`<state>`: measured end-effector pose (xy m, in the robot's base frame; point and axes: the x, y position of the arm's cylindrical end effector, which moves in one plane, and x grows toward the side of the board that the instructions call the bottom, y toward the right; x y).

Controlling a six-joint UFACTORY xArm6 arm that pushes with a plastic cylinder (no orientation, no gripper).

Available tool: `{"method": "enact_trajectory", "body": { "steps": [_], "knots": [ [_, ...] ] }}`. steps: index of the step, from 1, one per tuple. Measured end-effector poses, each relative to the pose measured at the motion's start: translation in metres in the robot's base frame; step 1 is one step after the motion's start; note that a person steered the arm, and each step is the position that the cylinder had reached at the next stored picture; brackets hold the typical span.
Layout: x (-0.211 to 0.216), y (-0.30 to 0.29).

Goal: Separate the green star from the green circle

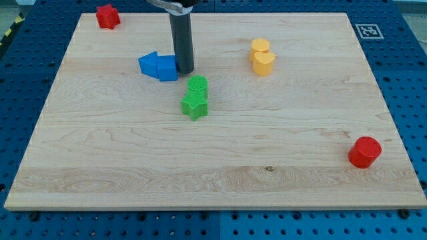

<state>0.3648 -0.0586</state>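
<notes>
The green circle point(197, 85) and the green star point(195, 105) sit touching near the board's middle, the circle above the star. My tip point(185, 69) rests on the board just above and left of the green circle, a small gap apart, and right beside the blue blocks.
Two blue blocks point(159, 66) lie together left of my tip. Two yellow blocks point(261, 57) sit at upper right of centre. A red block point(107, 16) is at the top left corner, a red cylinder point(364, 152) at lower right. The wooden board point(213, 173) ends on a blue pegboard.
</notes>
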Motion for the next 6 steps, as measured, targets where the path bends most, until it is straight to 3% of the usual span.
{"method": "enact_trajectory", "body": {
  "steps": [2, 3, 5, 6],
  "knots": [
    [0.042, 0.013],
    [0.042, -0.005],
    [0.088, -0.021],
    [0.109, 0.021]
  ]
}}
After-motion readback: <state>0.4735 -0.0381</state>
